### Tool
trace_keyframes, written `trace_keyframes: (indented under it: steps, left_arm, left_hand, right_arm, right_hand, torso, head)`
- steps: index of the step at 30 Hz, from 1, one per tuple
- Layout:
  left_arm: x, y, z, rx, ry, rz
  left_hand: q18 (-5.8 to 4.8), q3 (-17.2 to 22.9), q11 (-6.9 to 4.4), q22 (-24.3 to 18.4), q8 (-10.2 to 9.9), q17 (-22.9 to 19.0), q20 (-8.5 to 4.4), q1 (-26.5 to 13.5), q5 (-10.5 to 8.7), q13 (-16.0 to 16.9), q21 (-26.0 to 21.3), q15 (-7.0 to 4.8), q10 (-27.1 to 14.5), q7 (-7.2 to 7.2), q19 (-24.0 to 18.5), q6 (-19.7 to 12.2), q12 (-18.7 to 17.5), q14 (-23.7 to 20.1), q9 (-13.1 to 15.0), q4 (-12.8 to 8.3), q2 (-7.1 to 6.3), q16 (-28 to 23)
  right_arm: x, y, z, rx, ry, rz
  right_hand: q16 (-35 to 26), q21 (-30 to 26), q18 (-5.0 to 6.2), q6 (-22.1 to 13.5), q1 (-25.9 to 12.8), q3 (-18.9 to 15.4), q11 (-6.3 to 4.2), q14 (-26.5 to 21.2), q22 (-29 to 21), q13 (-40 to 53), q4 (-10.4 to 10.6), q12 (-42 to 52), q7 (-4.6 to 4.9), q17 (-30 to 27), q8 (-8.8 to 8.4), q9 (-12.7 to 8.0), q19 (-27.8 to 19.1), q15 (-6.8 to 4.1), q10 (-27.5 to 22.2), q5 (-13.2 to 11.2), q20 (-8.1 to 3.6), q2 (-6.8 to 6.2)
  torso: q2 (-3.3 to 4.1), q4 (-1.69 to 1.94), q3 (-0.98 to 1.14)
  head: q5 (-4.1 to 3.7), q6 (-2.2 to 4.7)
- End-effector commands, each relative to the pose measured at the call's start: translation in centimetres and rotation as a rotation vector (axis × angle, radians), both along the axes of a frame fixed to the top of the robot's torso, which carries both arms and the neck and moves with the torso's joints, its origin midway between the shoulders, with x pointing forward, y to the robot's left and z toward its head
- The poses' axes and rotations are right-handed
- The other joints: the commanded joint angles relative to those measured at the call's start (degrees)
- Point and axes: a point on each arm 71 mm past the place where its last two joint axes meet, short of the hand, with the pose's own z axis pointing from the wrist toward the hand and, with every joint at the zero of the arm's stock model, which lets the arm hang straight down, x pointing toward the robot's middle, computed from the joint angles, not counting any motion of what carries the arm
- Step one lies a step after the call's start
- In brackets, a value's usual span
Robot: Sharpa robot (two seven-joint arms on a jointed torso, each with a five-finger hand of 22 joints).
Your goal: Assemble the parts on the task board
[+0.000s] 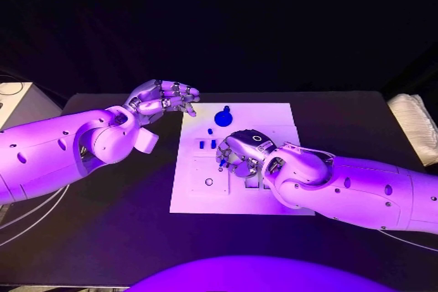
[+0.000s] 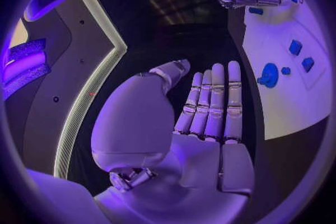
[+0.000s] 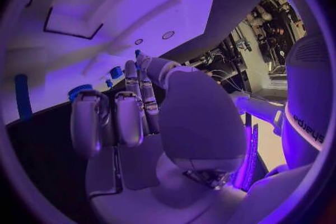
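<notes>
The white task board (image 1: 239, 190) lies mid-table. A round blue part (image 1: 223, 118) stands near its far edge, and three small blue pieces (image 1: 206, 142) sit just nearer. My right hand (image 1: 239, 154) hovers low over the board's middle, some fingers curled, thumb and a finger reaching toward the board. A small blue piece (image 3: 138, 54) shows at those fingertips; whether it is held I cannot tell. My left hand (image 1: 164, 97) hangs at the board's far left corner; its fingers (image 2: 213, 101) lie straight and together with nothing in them. The round blue part (image 2: 269, 74) stands beyond them.
The black table (image 1: 109, 222) surrounds the board. A pale box (image 1: 14, 99) stands at the far left edge and a white cloth bundle (image 1: 415, 124) at the right edge. The board has recessed cutouts (image 3: 91, 5).
</notes>
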Motion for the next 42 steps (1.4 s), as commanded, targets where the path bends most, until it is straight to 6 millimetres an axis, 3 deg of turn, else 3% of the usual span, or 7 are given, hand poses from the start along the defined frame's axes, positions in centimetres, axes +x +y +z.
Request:
trace_keyframes:
  steps: [1,8,32,42]
  left_arm:
    - [-0.03,-0.14,0.05,-0.011,0.001,-0.002]
    - [0.04,-0.05,0.02,-0.009,0.003,0.0]
    - [0.16,0.04,-0.05,-0.006,0.006,0.003]
    - [0.19,0.16,-0.06,-0.005,0.005,0.006]
  left_hand:
    - [0.64,-0.14,-0.07,-0.08,-0.26,-0.06,-0.07,0.66,0.31,-0.07,-0.36,0.03,0.49,0.15,0.3,-0.24,-0.27,0.04,-0.09,0.08,0.12,-0.24]
    - [0.64,-0.14,-0.07,-0.08,-0.24,-0.07,-0.08,0.65,0.31,-0.07,-0.36,0.04,0.5,0.15,0.32,-0.21,-0.29,0.06,-0.09,0.1,0.15,-0.24]
    - [0.64,-0.14,-0.08,-0.09,-0.19,-0.11,-0.08,0.66,0.31,-0.07,-0.39,0.03,0.52,0.12,0.37,-0.13,-0.35,0.1,-0.08,0.14,0.21,-0.26]
    - [0.64,-0.14,-0.08,-0.09,-0.19,-0.11,-0.08,0.66,0.31,-0.07,-0.39,0.03,0.52,0.12,0.37,-0.13,-0.35,0.1,-0.08,0.14,0.21,-0.26]
  right_arm:
    - [-0.11,0.14,-0.24,-0.036,-0.001,0.016]
    - [-0.38,0.42,-0.28,-0.041,-0.002,0.027]
    - [-0.3,0.51,-0.81,-0.073,0.015,0.026]
    - [-0.1,0.53,-1.16,-0.086,0.02,0.02]
  right_hand:
    - [0.01,-0.23,-0.32,0.2,-0.2,0.28,-3.5,2.59,8.95,0.09,-0.22,0.21,0.04,-0.05,0.36,0.04,2.79,-0.49,3.83,0.23,-0.47,0.34]
    - [0.01,-0.23,-0.32,0.2,-0.2,0.28,-3.5,2.59,8.95,0.09,-0.22,0.21,0.04,-0.05,0.36,0.04,2.79,-0.49,3.83,0.23,-0.47,0.34]
    - [0.14,-0.22,-0.32,0.19,-0.38,0.36,-3.49,2.61,8.97,0.1,-0.36,0.1,0.04,0.12,0.35,0.11,2.79,-0.48,3.89,0.38,-0.46,0.3]
    - [0.14,-0.22,-0.32,0.19,-0.38,0.36,-3.49,2.61,8.97,0.1,-0.36,0.1,0.04,0.12,0.35,0.11,2.79,-0.48,3.89,0.38,-0.46,0.3]
  torso:
    - [-0.01,0.07,-0.03]
    - [-0.04,-0.12,0.04]
    - [-0.1,-0.05,-0.09]
    - [-0.08,-0.01,-0.04]
  head:
    - [0.16,-0.19]
    - [0.4,-0.55]
    - [0.76,-1.0]
    - [0.76,-1.14]
